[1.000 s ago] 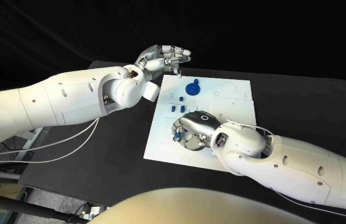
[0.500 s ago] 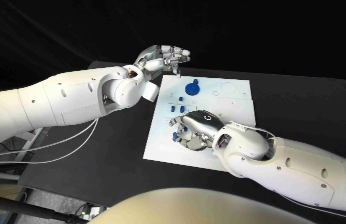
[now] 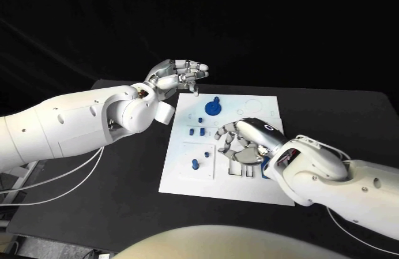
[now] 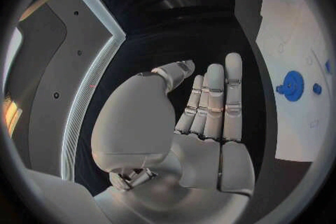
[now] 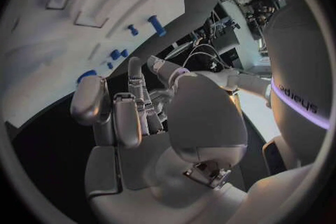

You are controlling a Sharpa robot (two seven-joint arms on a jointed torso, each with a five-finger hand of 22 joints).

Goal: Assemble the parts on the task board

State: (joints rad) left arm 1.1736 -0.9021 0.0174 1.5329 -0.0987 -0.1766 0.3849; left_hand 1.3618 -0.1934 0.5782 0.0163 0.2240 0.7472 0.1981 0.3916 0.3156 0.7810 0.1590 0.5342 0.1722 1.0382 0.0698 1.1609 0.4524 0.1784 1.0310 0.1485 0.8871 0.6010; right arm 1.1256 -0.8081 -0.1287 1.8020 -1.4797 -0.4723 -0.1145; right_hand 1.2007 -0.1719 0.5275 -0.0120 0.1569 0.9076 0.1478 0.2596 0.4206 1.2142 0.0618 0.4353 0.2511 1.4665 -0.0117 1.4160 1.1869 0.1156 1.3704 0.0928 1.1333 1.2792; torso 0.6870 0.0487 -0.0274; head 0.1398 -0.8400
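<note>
Right hand [image 3: 243,142] hovers over task board [image 3: 253,185] middle, fingers curled, empty. Left hand [image 3: 177,74] raised off board's far corner, fingers loosely open, empty. Small blue parts [image 3: 196,132] lie just beside right hand. Likely step: reaching to pick; next needs lowering onto one part.

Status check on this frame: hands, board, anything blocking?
Left hand open, off the board's far corner. Right hand over white board, holding nothing. Blue parts on board. Nothing blocking.

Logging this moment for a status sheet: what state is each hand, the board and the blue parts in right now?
left hand: raised beyond the board's far corner, fingers curled, nothing visibly held.
right hand: over the board, fingers apart, holding nothing.
task board: flat on the table.
blue disc part: on the board, untouched.
small blue parts: on the board.
</note>
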